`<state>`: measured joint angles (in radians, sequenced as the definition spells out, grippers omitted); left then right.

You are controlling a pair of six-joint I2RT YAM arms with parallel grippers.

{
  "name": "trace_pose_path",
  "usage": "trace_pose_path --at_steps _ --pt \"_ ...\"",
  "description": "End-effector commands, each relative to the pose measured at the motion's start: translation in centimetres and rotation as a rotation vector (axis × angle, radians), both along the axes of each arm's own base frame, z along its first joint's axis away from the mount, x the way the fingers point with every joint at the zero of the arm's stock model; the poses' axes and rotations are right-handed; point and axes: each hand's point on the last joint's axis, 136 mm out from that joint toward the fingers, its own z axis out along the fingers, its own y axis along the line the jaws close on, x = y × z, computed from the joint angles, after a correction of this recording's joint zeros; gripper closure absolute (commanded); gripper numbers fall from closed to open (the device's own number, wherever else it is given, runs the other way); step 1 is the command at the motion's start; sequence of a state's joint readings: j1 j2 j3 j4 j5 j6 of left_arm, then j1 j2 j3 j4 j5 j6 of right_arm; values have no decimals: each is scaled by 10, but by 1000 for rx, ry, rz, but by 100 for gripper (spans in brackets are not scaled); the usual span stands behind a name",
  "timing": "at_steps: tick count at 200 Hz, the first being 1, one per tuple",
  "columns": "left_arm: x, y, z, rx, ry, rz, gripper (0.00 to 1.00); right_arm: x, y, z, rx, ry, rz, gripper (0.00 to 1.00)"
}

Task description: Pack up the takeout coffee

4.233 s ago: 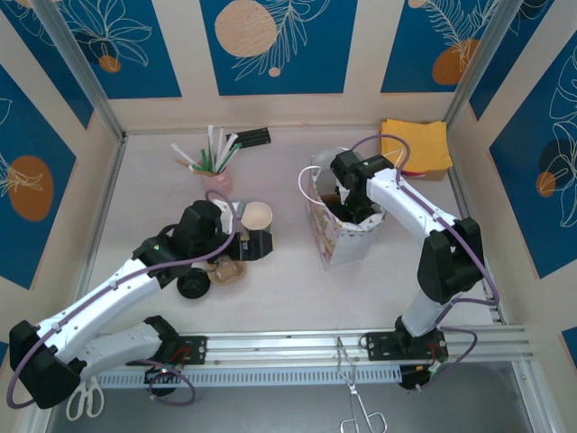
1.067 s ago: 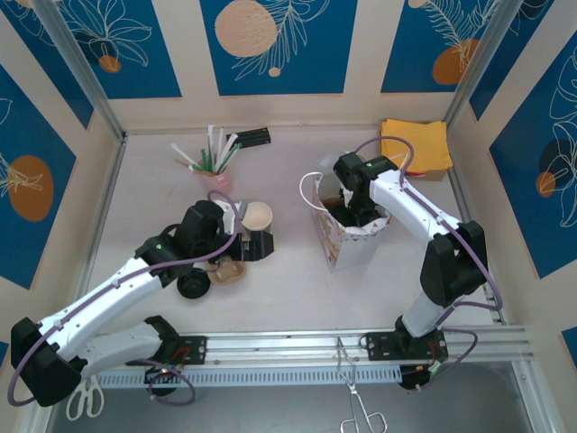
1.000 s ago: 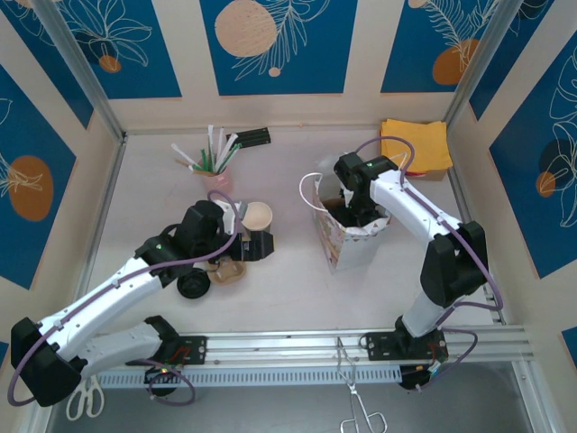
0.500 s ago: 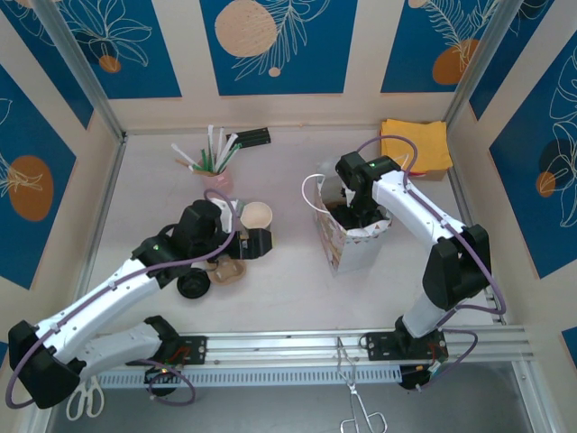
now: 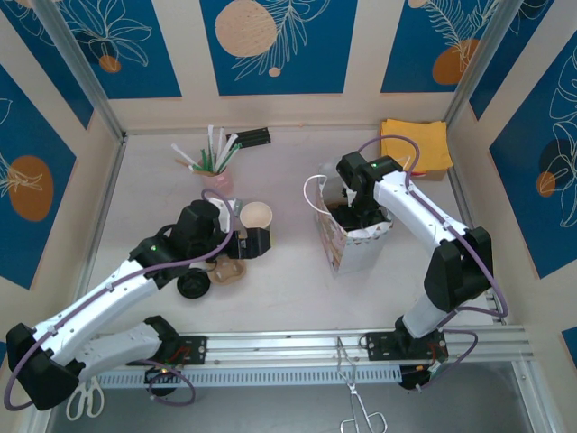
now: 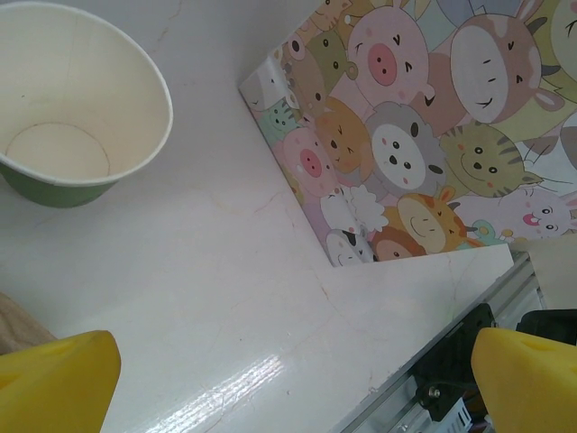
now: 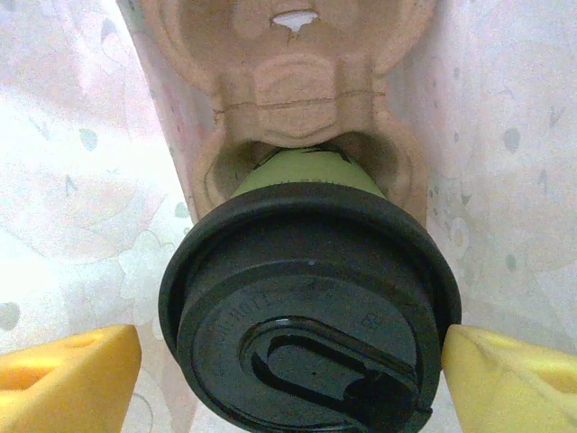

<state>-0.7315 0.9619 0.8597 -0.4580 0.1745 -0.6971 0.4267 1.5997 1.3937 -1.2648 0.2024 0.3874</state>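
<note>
Enclosed work cell: pale counter, patterned walls on three sides.
Counter point(image 5: 153, 207), off-white with faint marble veining, glossy sheen along the lower edge of the left wrist view. Back wall point(image 5: 270, 45), left wall point(image 5: 36, 180) and right wall point(image 5: 541, 180): blue panels with white leaf outlines and orange discs, set apart by cream strips. Metal posts point(image 5: 77, 68) in both upper corners. Aluminium rail point(image 5: 297, 343) across the lower frame. Light even and diffuse.

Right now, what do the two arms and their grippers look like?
Both the left arm and the right arm have white link shells, black joints and a looping purple cable. A small green light glows on the right arm's wrist housing. The left gripper and right gripper carry blocky yellow finger pads.
</note>
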Motion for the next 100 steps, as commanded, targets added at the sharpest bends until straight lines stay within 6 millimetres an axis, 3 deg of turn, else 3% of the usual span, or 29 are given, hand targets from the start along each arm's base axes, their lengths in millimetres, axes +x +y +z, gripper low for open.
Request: trace_pose_path --at_steps 1,100 --pt "-3 0 14 -5 -38 -14 0 -5 -3 11 6 -10 -19 13" --pt "-3 -1 11 -4 -31 -21 0 -7 -4 14 8 -15 -26 13"
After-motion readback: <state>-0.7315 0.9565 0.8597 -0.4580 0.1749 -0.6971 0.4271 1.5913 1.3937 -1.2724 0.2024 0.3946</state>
